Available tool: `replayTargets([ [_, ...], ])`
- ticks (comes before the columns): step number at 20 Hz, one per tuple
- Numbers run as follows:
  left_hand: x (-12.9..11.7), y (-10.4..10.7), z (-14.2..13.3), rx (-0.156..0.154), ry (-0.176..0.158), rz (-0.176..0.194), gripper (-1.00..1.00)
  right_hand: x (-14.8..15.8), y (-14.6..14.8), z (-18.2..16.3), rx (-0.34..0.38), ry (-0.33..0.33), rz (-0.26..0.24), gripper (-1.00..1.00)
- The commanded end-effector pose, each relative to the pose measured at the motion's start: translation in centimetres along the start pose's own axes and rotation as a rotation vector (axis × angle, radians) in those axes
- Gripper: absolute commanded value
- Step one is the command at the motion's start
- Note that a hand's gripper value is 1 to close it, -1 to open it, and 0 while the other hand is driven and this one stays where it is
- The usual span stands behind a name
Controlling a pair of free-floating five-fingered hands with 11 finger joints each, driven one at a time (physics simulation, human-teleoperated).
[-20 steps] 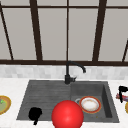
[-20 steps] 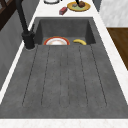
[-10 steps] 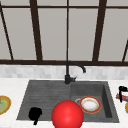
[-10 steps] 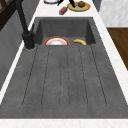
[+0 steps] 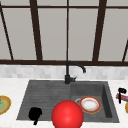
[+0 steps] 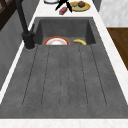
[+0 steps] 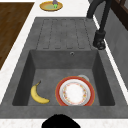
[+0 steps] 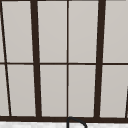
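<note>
open drainboard (image 6: pixel 65 75) at left; faucet (image 5: pixel 68 72) and red ball (image 5: pixel 67 115) near basin (image 7: pixel 65 62)

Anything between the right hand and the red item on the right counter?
Nothing visible. The right hand hangs right at the red item on the counter; whether they touch, I can't tell.

The left hand (image 5: pixel 35 114) hung low over the front left corner of the sink's draining board, seen as a dark rounded shape with one finger pointing down; whether its fingers were curled could not be told. The right hand (image 5: pixel 121 93) hovered over the counter beyond the sink's right edge, pointing down.
</note>
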Motion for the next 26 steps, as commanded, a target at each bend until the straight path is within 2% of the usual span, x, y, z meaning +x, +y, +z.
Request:
replayTargets([
  [1,0.0,0.0,0.0,0.000,0.000,0.000,0.00,0.2,1.3,-2.4,0.043,-0.033,-0.042,-1.00],
  [4,0.0,0.0,0.0,0.000,0.000,0.000,0.00,0.6,2.4,-5.5,0.029,-0.025,-0.046,-1.00],
  [7,0.0,0.0,0.0,0.000,0.000,0.000,0.00,0.6,2.5,-5.6,0.006,0.003,-0.049,-1.00],
  [10,0.0,0.0,0.0,0.000,0.000,0.000,0.00,0.8,2.2,-6.0,-0.001,-0.001,-0.046,-1.00],
  [11,0.0,0.0,0.0,0.000,0.000,0.000,0.00,0.1,2.1,-5.5,0.019,-0.018,-0.044,-1.00],
  [12,0.0,0.0,0.0,0.000,0.000,0.000,0.00,0.1,2.4,-5.0,0.007,-0.006,-0.025,-1.00],
  [14,0.0,0.0,0.0,0.000,0.000,0.000,0.00,0.2,3.0,-5.0,-0.016,0.001,-0.027,-1.00],
  [15,0.0,0.0,0.0,0.000,0.000,0.000,0.00,0.6,3.0,-4.9,-0.028,0.006,-0.006,-1.00],
  [16,0.0,0.0,0.0,0.000,0.000,0.000,0.00,0.9,3.0,-5.0,-0.009,-0.010,-0.021,1.00],
  [17,0.0,0.0,0.0,0.000,0.000,0.000,0.00,0.3,3.3,-4.2,-0.012,-0.027,0.012,1.00],
  [20,0.0,0.0,0.0,0.000,0.000,0.000,0.00,-0.6,2.4,-3.6,-0.056,-0.020,-0.060,1.00],
  [21,0.0,0.0,0.0,0.000,0.000,0.000,0.00,0.1,1.9,-3.7,-0.070,-0.007,-0.042,1.00],
  [24,0.0,0.0,0.0,0.000,0.000,0.000,0.00,0.3,0.9,-3.1,-0.118,0.009,-0.065,1.00],
  [25,0.0,0.0,0.0,0.000,0.000,0.000,0.00,0.8,0.0,-2.9,-0.182,0.021,-0.062,1.00],
  [26,0.0,0.0,0.0,0.000,0.000,0.000,0.00,1.4,-0.8,-3.3,-0.204,0.045,-0.056,1.00],
])
